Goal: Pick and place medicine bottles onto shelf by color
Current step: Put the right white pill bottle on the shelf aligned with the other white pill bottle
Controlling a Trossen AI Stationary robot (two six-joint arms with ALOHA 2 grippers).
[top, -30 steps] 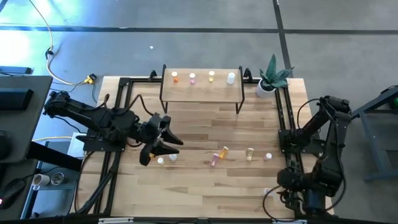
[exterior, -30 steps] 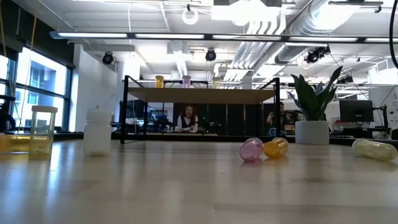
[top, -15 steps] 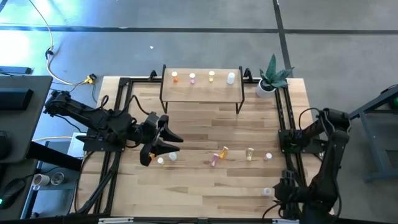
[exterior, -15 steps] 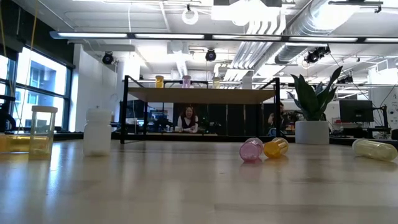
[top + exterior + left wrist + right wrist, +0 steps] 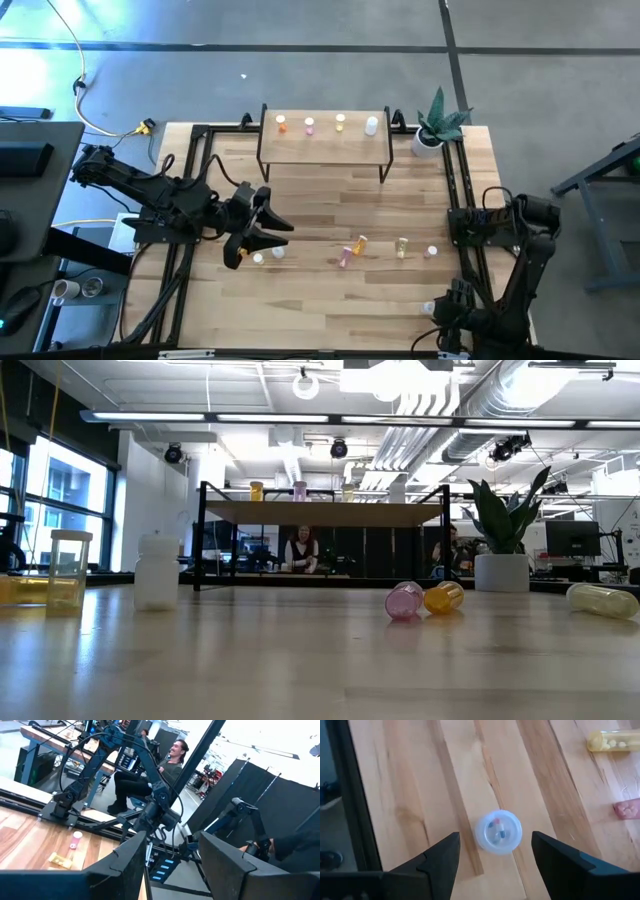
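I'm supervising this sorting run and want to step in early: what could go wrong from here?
The right gripper, open, hovers over an upright clear bottle; an off-centre descent could tip it. The pink bottle and orange bottle lie touching, so grabbing one may roll the other. The left gripper is held well above two white-capped bottles.

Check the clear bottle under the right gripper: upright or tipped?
Upright. The right wrist view looks straight down on the clear bottle, a round outline between the open right gripper fingers.

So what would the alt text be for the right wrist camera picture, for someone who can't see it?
Looking down between the right gripper's two open dark fingers, a small clear bottle holding a few pills stands on the wooden table. A yellow bottle and a pink bottle lie farther off at the edge.
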